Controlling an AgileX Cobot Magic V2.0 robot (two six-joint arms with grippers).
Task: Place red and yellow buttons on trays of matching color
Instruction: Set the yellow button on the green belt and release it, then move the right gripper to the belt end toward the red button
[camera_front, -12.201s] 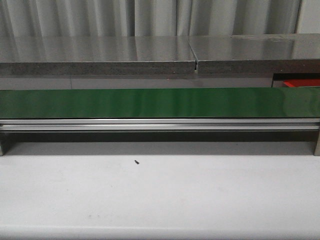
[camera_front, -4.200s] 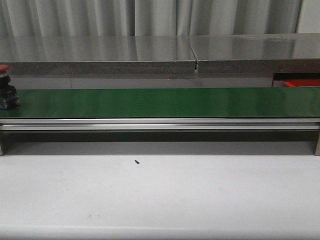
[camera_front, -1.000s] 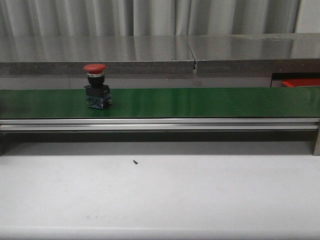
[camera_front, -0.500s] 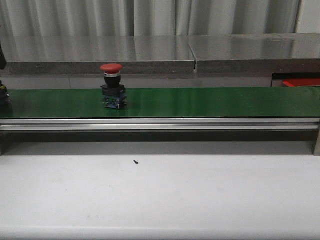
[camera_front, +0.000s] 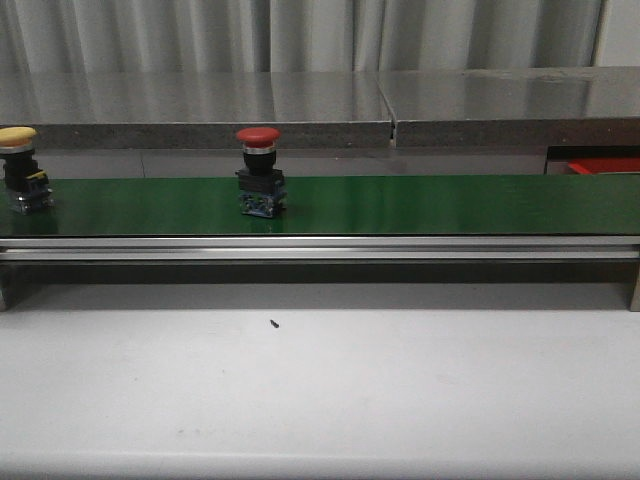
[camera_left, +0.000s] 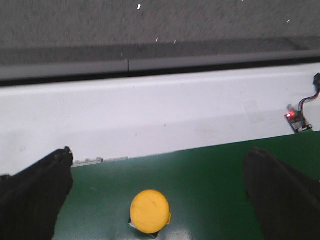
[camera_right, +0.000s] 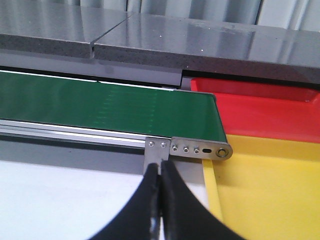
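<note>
Since a second ago I log the red button (camera_front: 261, 172) further right along the green belt (camera_front: 420, 204); a yellow button (camera_front: 22, 182) entered at nine o'clock, beneath my wide-open, empty left hand (camera_left: 155, 200). Right hand (camera_right: 160, 172) closed, empty. Red tray (camera_front: 600, 165) cut off.

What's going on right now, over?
Left gripper open above yellow button. Right gripper shut, empty, near the trays. Red button mid-belt. Nothing in the way.

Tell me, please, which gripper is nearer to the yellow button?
Left. The left gripper is open above the yellow button. The right gripper, shut, is near the belt's other end.
</note>
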